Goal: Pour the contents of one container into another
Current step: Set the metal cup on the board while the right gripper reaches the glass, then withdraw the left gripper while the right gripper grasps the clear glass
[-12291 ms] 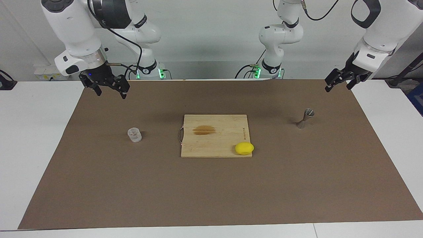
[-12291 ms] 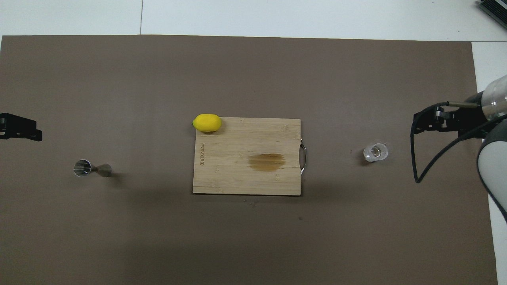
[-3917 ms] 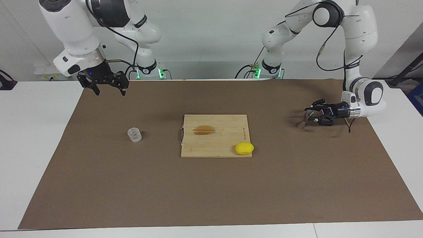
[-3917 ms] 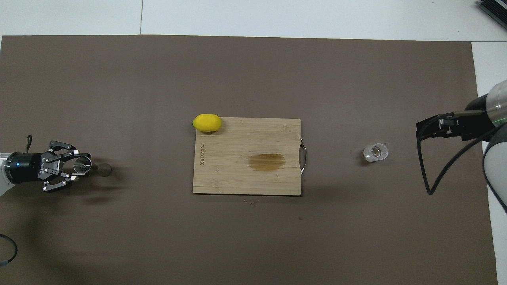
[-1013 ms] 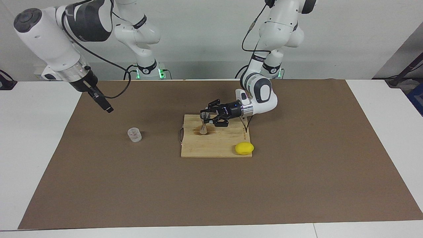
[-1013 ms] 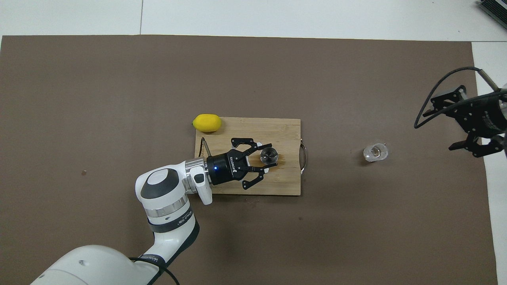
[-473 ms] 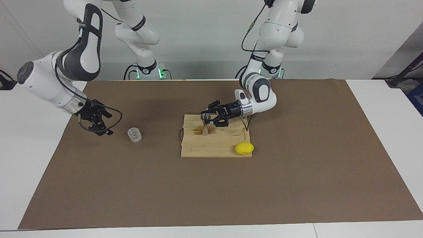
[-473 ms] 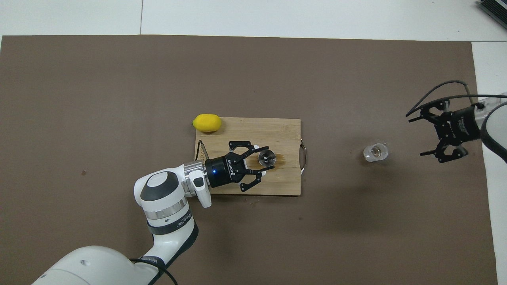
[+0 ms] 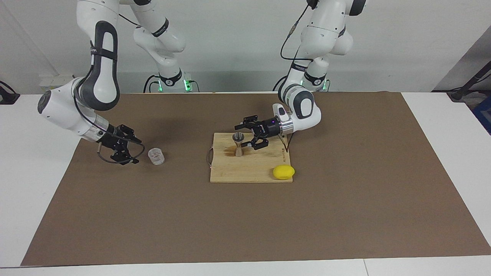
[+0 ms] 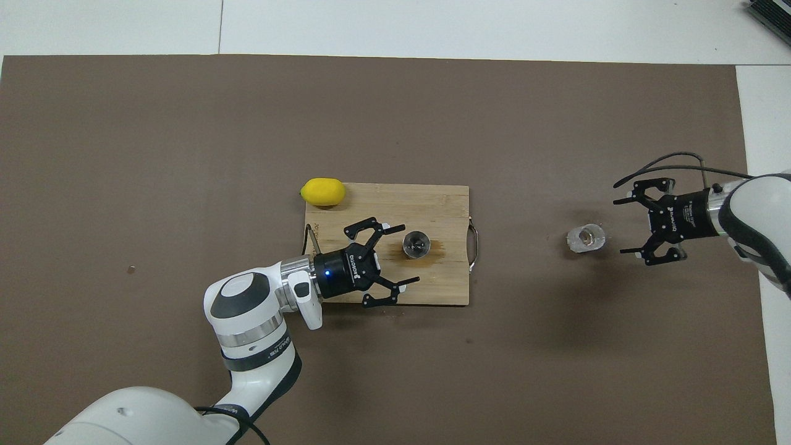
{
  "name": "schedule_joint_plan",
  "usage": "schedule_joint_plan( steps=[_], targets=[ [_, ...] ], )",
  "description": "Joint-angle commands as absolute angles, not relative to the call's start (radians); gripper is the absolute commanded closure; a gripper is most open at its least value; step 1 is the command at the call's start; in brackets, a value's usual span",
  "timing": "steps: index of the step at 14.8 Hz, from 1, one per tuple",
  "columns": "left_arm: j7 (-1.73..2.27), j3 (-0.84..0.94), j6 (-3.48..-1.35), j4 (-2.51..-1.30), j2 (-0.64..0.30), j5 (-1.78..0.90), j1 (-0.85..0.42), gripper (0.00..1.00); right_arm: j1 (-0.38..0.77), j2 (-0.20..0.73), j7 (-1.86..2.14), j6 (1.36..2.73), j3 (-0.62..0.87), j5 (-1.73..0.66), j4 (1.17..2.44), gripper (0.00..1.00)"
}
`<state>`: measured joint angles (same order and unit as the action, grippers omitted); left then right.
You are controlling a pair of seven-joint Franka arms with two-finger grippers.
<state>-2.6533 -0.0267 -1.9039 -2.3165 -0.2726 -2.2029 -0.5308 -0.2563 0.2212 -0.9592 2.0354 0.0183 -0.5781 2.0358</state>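
The grey metal jigger stands upright on the wooden cutting board, on a dark stain; it also shows in the overhead view. My left gripper is open and empty just beside the jigger, a small gap apart; it shows in the overhead view too. The clear glass tumbler stands on the brown mat toward the right arm's end, also seen from overhead. My right gripper is open, low beside the tumbler and apart from it, as the overhead view shows.
A yellow lemon lies at the board's corner farther from the robots, toward the left arm's end. The board has a metal handle on the side toward the tumbler. A brown mat covers the table.
My left gripper has opened wider, let go of the jigger and drawn back a little. My right gripper has come down and moved closer to the tumbler.
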Motion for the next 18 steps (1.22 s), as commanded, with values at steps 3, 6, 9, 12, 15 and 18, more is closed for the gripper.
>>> schedule_joint_plan(
  steps=[3,6,9,12,15,18],
  targets=[
    [-2.646,-0.035,-1.838,-2.468,-0.160,-2.130,-0.445,0.00,-0.281,0.244,-0.953,2.080,0.029,-0.676,2.100,0.00],
    [-2.606,-0.035,-1.801,-2.457,-0.160,-1.918,-0.318,0.00,-0.268,0.238,-0.919,2.124,0.031,-0.741,2.155,0.01],
    [-2.547,-0.038,-1.708,-2.428,-0.161,-1.704,-0.174,0.00,-0.261,0.230,-0.897,2.158,0.031,-0.772,2.190,0.01],
    [-2.471,-0.038,-1.619,-2.364,-0.172,-1.456,-0.008,0.00,-0.249,0.227,-0.896,2.175,0.032,-0.811,2.203,0.02],
    [-2.399,-0.038,-1.559,-2.265,-0.199,-1.228,0.115,0.00,-0.232,0.221,-0.873,2.192,0.032,-0.833,2.223,0.03],
    [-2.346,-0.038,-1.504,-2.139,-0.233,-1.004,0.234,0.00,-0.232,0.219,-0.871,2.194,0.032,-0.854,2.232,0.08]
  ],
)
